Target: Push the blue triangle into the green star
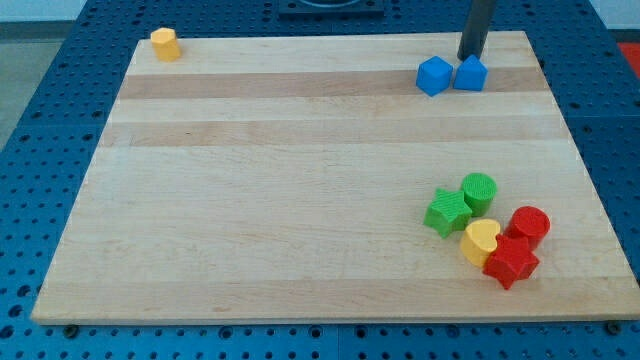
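Observation:
The blue triangle point(471, 74) lies near the board's top right, touching a second blue block point(433, 76) on its left, which looks like a cube. My tip point(468, 57) stands right at the triangle's top edge, on the side toward the view's top, touching it or nearly so. The green star point(447, 212) lies far below toward the view's bottom right, at the left edge of a cluster of blocks.
Around the green star are a green cylinder point(480, 190), a yellow heart point(480, 241), a red cylinder point(529, 225) and a red star point(511, 263). A yellow block point(165, 44) sits at the top left corner of the wooden board point(280, 200).

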Tool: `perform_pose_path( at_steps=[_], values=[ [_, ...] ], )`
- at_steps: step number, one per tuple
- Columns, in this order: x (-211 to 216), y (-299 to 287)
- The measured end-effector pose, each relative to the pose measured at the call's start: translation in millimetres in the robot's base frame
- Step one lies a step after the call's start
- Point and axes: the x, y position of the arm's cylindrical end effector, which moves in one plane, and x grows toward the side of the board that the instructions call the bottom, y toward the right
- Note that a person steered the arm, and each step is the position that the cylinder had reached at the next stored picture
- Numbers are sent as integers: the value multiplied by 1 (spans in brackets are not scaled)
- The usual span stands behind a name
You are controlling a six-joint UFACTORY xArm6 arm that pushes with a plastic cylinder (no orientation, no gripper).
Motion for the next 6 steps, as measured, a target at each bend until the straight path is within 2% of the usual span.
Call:
perform_pose_path(
  at_steps=[2, 6],
  values=[
    [10, 25],
    [56, -30]
  ],
)
